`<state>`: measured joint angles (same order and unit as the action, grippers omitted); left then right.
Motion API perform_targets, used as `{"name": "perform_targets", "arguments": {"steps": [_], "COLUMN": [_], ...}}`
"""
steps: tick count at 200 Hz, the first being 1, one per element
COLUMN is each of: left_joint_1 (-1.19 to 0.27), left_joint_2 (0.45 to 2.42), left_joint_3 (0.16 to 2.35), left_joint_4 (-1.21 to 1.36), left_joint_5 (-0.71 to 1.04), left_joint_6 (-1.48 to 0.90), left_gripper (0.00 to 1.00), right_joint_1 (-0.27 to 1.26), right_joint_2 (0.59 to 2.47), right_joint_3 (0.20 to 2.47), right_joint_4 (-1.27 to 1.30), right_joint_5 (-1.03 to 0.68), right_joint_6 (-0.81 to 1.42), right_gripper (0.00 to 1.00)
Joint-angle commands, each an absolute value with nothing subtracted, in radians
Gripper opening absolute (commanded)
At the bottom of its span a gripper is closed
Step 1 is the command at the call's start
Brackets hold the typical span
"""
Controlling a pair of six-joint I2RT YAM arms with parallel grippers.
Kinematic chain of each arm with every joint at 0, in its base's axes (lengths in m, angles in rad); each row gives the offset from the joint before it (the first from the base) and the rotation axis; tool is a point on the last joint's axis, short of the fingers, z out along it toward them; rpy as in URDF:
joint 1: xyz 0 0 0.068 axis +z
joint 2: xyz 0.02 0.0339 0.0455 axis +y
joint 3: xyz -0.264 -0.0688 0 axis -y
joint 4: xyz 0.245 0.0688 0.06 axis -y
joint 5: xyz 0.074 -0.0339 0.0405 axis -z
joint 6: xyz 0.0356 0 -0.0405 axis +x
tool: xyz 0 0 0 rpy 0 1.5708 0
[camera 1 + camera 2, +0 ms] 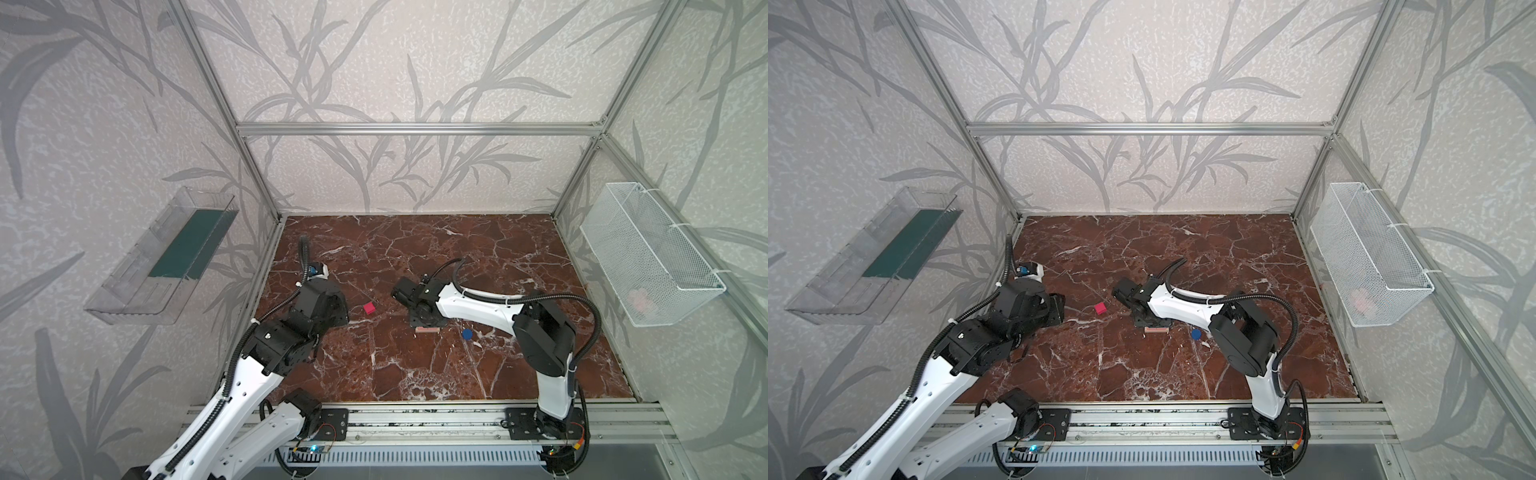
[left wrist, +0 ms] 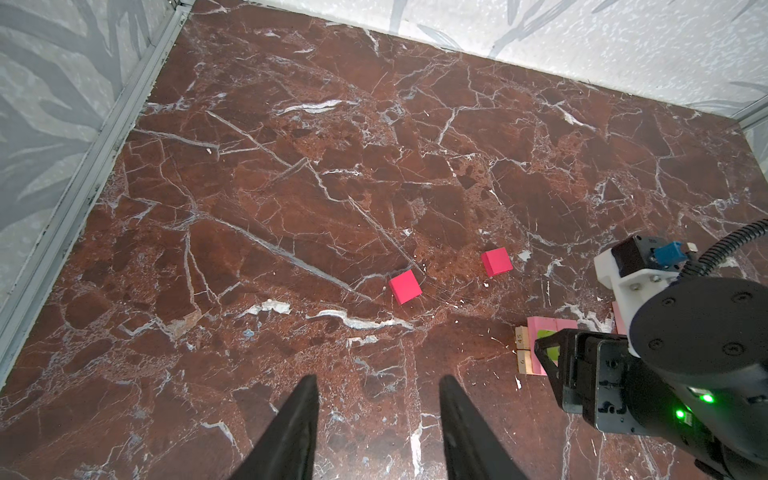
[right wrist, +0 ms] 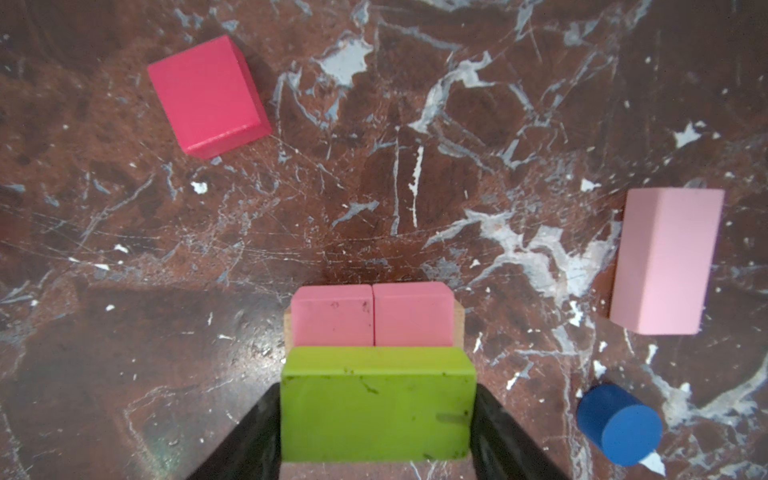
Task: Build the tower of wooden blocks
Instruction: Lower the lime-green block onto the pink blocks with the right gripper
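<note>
Two pink bars (image 3: 372,316) beneath green bar (image 3: 376,415), right hand (image 3: 376,388) astride it.

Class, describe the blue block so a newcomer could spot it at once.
Start on the red-brown marble tabletop, at the half-built stack of tan, pink and lime-green bars under the right gripper. Just beside it, not touching, sits a short blue wooden cylinder. It is the only round piece; its neighbours are square-edged.
</note>
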<state>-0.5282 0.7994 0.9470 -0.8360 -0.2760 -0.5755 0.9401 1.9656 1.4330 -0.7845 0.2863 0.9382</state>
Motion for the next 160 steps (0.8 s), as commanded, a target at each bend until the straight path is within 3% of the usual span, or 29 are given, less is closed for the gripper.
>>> {"name": "perform_targets", "arguments": {"steps": [1, 160], "left_joint_1": [-0.523, -0.520], "left_joint_2": [0.796, 0.798], "left_joint_3": [0.935, 0.934], "left_joint_4": [-0.836, -0.834], "left_joint_5": [-0.281, -0.279], "left_joint_6": [-0.569, -0.570], "left_gripper": [0.46, 0.46], "right_joint_1": [0.934, 0.928], "right_joint_2": [1.985, 1.985], "right_joint_3": [1.442, 1.454], "right_joint_4": [-0.799, -0.799], "right_joint_5": [0.287, 0.296], "right_joint_6": [0.934, 0.909], "right_gripper": [0.70, 0.68]}}
